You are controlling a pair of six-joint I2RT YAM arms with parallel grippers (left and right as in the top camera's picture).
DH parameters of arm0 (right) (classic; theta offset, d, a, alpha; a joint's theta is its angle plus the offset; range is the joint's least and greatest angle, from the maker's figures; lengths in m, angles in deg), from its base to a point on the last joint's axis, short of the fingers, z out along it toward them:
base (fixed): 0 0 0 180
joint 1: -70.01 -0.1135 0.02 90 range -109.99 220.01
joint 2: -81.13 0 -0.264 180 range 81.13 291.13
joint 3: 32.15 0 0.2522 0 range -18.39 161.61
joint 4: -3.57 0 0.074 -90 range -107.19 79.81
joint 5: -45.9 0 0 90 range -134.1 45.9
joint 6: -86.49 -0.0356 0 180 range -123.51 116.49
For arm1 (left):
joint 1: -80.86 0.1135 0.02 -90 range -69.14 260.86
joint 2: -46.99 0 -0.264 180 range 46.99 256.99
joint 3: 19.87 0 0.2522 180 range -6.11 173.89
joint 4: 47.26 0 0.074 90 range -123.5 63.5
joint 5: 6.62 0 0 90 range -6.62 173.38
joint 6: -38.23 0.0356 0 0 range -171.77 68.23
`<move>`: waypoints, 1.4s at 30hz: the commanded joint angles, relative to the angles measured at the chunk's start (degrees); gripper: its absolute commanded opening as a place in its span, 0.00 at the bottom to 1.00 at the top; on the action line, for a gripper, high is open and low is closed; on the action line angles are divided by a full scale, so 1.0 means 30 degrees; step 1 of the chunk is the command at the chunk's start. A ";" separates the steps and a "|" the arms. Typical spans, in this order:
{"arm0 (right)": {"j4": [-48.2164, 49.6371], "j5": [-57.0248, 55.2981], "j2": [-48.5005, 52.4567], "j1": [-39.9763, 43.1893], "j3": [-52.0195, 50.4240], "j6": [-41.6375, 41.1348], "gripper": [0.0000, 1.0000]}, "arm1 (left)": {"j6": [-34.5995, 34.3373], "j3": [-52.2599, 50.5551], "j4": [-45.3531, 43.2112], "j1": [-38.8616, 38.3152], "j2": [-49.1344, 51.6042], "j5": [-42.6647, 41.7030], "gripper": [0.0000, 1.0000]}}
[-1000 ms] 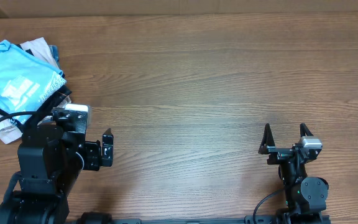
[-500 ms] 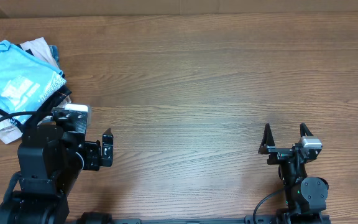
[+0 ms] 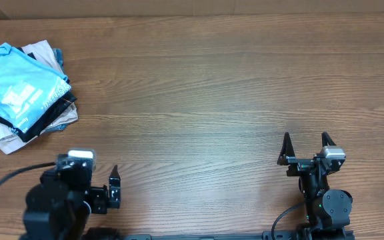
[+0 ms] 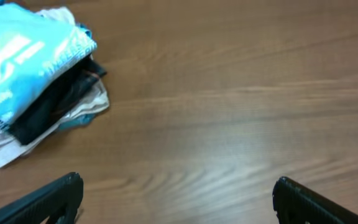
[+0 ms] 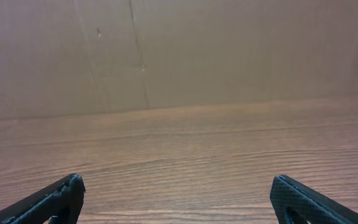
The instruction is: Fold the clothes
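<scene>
**Shirt on a stack, both arms empty: main risk is grabbing the wrong layers**

The light blue T-shirt [image 3: 20, 90] sits at the far left corner of the table [image 3: 205, 87]. It lies bunched on top of a pile, print side up. A black garment [image 4: 55, 102] is right under it, and white and beige garments [image 3: 5, 137] are at the bottom. The middle of the table is bare wood.

The left gripper [image 4: 178, 186] has its fingers spread wide and holds nothing. It is near the pile but not touching it. The right gripper [image 3: 305, 139] is also spread wide and empty. It is well apart from the shirt, and its camera faces a cardboard wall [image 5: 166, 50].

Likely failure points:
- The black layer pokes out just under the shirt's near edge. A deep pinch there would probably take both, or drag the whole stack.
- A shallow pinch may catch only one layer of the shirt. It would then come up twisted and be hard to spread flat.
- The pile is close to the left table edge. A sideways nudge could push the lower garments off.
- The right arm looks too far away to help until the shirt reaches the middle. A one-handed pull could leave the shirt crumpled.
- I cannot tell where the sleeves or the collar lie in the bundle, so choosing a corner is a guess.
</scene>
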 commanded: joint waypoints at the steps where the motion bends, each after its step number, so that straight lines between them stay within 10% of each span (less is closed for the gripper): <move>1: 0.0080 0.0066 -0.0102 0.0022 -0.0189 0.0073 1.00 | -0.0182 -0.3606 -0.2346 0.0102 -0.2426 0.0015 1.00; 18: 0.0080 0.0073 -0.0102 0.0022 -0.0189 0.0080 1.00 | -0.0044 -1.8098 -2.2862 0.0852 -0.8735 -0.1049 1.00; 42: 0.0080 0.0073 -0.0102 0.0022 -0.0189 0.0080 1.00 | -0.0109 -1.8207 -2.0167 0.0845 -0.8677 -0.1078 1.00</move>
